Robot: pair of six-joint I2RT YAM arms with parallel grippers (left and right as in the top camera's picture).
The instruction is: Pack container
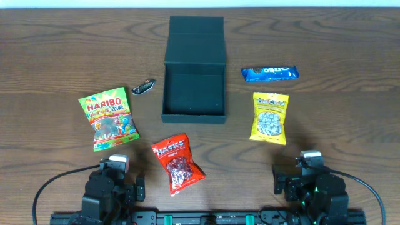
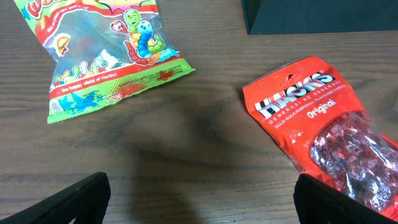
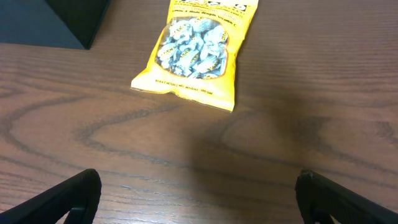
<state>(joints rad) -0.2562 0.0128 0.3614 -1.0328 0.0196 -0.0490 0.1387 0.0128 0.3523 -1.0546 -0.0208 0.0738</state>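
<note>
Finds the container (image 1: 194, 117) on the tabletop midway across and toward the far edge, standing open, its flap lid (image 1: 195, 39) folded back flat toward that edge. Just off its left wall, a small dark metallic item (image 1: 144, 87), too small to name. Toward the left edge, well apart from the container, a green Haribo bag (image 1: 108, 120) lying flat. Closer to the near edge and a little left of centre, a red Hacks bag (image 1: 178, 164), lying tilted. Right of the container, a blue Oreo packet (image 1: 270, 73) lying crosswise, and on its near side, apart from it, a yellow snack bag (image 1: 270, 117). At the near edge toward the left corner, left gripper (image 2: 202, 183) spread wide over bare wood, gripping nothing, Haribo bag ahead to its left, Hacks bag ahead to its right. Toward the near right corner, right gripper (image 3: 198, 180) likewise spread wide and gripping nothing, yellow snack bag lying ahead of it.
</note>
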